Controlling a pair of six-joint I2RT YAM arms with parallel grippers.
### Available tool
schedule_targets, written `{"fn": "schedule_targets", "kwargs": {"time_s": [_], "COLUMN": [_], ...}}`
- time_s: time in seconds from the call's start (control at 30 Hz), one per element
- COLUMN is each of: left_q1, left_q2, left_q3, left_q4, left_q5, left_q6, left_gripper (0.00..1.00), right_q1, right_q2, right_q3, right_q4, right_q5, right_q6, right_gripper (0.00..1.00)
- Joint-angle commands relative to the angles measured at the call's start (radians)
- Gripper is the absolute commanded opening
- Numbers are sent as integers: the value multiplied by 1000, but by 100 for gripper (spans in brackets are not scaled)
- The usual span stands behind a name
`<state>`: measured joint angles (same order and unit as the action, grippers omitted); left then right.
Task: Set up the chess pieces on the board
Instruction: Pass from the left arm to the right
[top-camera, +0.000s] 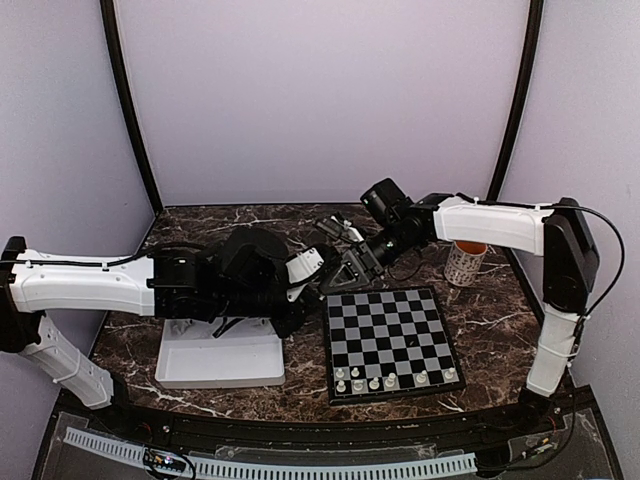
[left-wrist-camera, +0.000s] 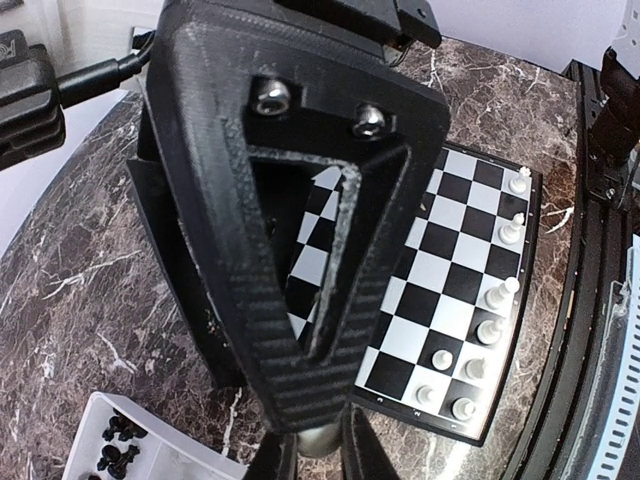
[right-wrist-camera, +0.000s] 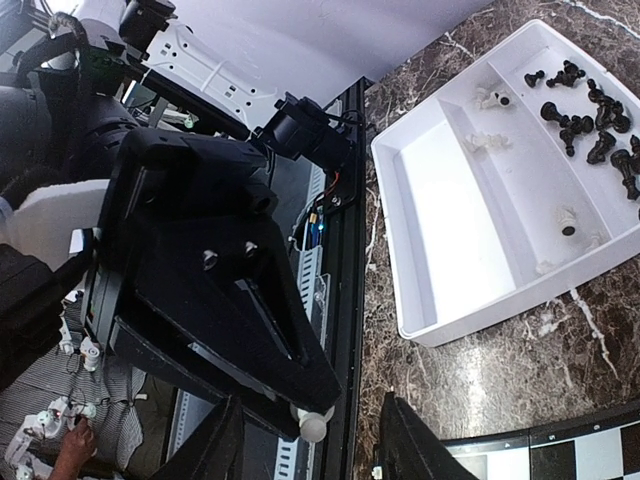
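Note:
My left gripper is shut on a small white chess piece, pinched between its two dark fingers. My right gripper is open, one finger on each side of that same white chess piece and not touching it. Both grippers meet just beyond the far left corner of the board, above the table. Several white pieces stand along the board's near row, also visible as white pieces in the left wrist view. The right gripper's finger hides much of the board in that view.
A white tray lies left of the board. Its compartments hold several black pieces and a few white pieces. A mug stands beyond the board's far right corner. A black rail runs along the table's near edge.

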<state>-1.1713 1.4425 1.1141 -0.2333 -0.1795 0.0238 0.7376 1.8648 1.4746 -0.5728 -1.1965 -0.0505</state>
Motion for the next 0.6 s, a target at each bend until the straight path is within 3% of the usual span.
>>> {"fn": "schedule_targets", "kwargs": {"time_s": [0.0,0.2,0.57], "left_q1": [-7,-8,-8], "left_q2": [-3,4,10], "left_q3": [29,27,27], "left_q4": [2,5,9], "left_q5": [-21,-54,-60], "left_q6": [15,14,9], "left_gripper": [14,14,13], "right_q1": [16,24,26], "right_q2": [14,13,24], "right_q3": [-3,-8,-1], "right_q4": [23,10,15], "right_q5": [-4,-8,-18], "right_q6": [5,-8,-9], "right_gripper": [47,42,21]}}
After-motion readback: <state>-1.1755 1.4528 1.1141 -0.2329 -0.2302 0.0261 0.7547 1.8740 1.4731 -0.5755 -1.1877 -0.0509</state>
